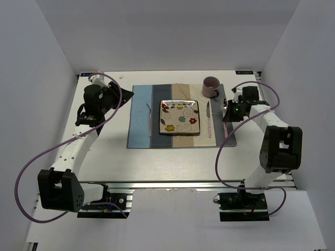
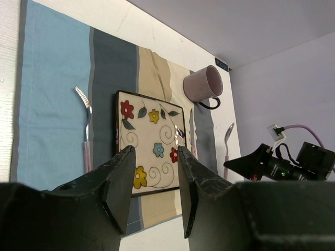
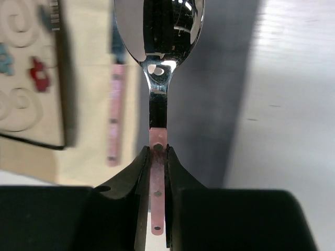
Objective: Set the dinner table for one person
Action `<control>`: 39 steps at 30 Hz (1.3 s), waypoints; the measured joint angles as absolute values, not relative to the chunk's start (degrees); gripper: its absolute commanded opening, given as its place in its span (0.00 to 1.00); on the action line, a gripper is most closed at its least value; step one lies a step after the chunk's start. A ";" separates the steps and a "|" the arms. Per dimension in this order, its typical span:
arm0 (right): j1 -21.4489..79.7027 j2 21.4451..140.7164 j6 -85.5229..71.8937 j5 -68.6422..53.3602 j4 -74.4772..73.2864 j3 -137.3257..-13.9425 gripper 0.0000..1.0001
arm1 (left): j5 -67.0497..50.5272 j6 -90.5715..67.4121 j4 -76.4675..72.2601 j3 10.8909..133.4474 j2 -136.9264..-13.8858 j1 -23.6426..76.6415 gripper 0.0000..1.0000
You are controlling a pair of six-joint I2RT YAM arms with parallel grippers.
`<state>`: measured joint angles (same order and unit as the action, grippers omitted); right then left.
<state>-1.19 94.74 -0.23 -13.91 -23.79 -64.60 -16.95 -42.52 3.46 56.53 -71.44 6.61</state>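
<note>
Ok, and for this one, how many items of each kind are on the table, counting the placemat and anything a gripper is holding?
placemat: 1
plate: 1
mug: 1
fork: 1
knife: 1
spoon, clamped in the right gripper: 1
Total: 6

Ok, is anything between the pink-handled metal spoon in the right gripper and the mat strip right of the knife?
Nothing visible. The right gripper clamps the pink-handled metal spoon above the grey strip of the striped cloth placemat, bare beside the pink-handled knife; the mauve ceramic mug stands farther back.
</note>
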 measured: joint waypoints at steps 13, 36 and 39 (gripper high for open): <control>5.32 106.65 -7.07 -17.91 -23.44 -70.59 0.09 | -16.82 -42.72 3.51 56.53 -70.30 6.61 0.51; 5.72 89.86 6.28 -15.86 -14.02 -70.37 0.89 | -15.68 -42.65 3.84 56.53 -68.97 6.61 0.73; 5.69 87.70 7.18 -14.66 -11.92 -70.54 0.89 | -15.62 -42.30 3.81 56.53 -69.01 6.61 0.85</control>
<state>5.69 87.70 7.18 -14.66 -11.92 -70.54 -15.62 -42.30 3.81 56.53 -69.01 6.61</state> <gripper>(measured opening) 0.894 0.800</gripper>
